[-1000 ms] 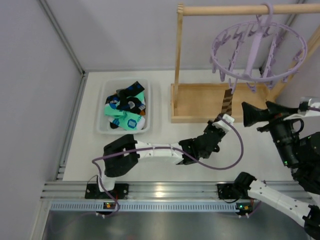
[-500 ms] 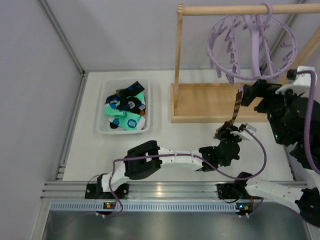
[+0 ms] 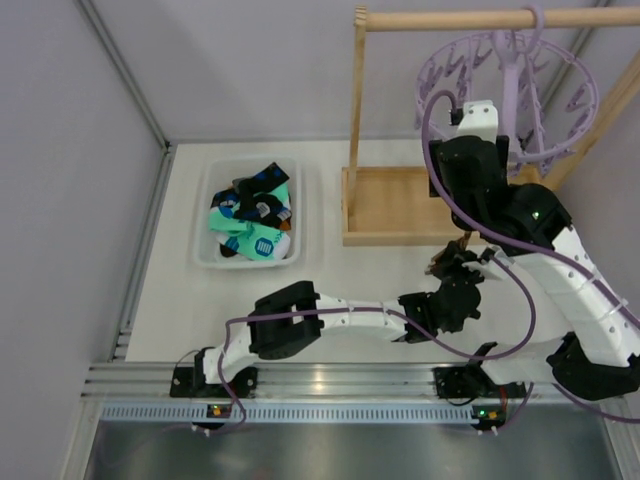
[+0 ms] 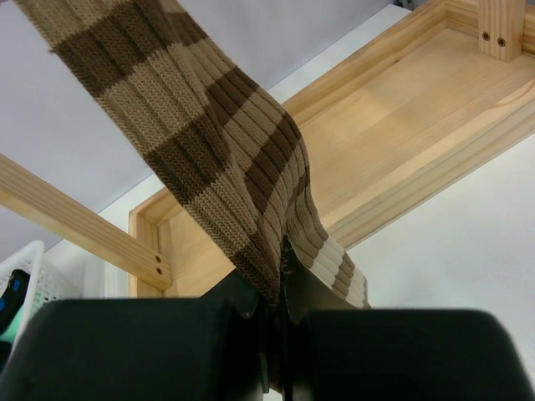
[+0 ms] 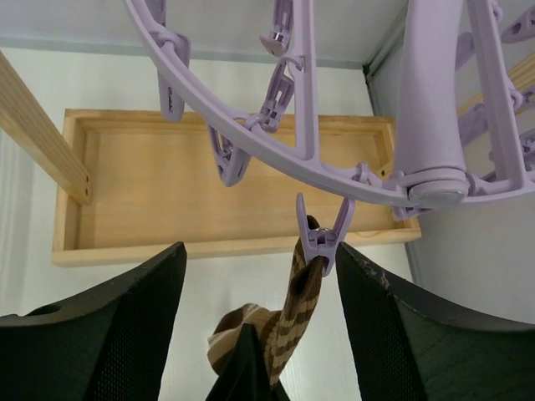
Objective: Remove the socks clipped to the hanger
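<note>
The brown-and-tan striped knitted sock (image 4: pixel 209 150) is hanging under the round lavender plastic drying hanger (image 5: pixel 435 92). Its long axis is slanting steeply, top end pinched in a lavender clothespin clip (image 5: pixel 322 238) on the hanger's ring. The left gripper (image 4: pixel 280 317) is clamping the sock's lower end. The right gripper (image 5: pixel 261 251) is holding its fingers apart, flanking that clip. A shallow wooden tray (image 5: pixel 150 184) is lying beneath the hanger.

Our left arm (image 3: pixel 330 315) stretches low across to the right, its end effector (image 4: pixel 280 269) clamped tight on the brown striped sock (image 4: pixel 209 150). Our right arm (image 3: pixel 560 270) arches high and forward, its end effector (image 5: pixel 261 251) with jaws well apart.
</note>
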Controlling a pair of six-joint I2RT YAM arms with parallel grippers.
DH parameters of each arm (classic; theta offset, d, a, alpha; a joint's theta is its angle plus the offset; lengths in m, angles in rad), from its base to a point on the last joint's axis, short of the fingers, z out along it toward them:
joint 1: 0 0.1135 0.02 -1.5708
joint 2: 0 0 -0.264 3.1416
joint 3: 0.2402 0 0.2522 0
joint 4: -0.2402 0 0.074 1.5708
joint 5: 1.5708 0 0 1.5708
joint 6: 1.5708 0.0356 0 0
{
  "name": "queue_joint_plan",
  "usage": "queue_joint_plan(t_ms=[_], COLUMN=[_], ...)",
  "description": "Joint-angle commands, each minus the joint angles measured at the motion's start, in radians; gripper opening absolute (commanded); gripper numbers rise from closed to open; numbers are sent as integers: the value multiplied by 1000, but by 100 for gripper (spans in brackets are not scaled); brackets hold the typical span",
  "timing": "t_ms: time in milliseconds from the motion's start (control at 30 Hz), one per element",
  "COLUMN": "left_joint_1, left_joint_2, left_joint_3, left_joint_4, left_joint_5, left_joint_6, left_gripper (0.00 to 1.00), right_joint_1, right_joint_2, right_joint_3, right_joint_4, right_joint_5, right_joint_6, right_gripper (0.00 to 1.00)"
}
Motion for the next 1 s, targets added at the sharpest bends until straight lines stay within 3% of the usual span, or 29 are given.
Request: queue_joint_plan(t_ms=[0,233,600,967], left_joint_1=[-15,-15,-15,-15], left_joint_2=[10,19,18,10], left_joint_3=[30,30,37,29], left_joint_4=[34,34,34,33], left_joint_5=[-1,10,16,10], left_joint_6=[13,9,10,6], left_gripper=[0,0,0,0], right_joint_1=[-23,-39,-181,-227], right_joint_2=[0,-33,-106,-90], right_joint_3=[6,-77,-285,-298], right_joint_4=[13,90,279,437], right_joint_5=[71,157,49,20], right_joint_6=[0,-31,-78,-175], right_gripper=[69,66,61,54])
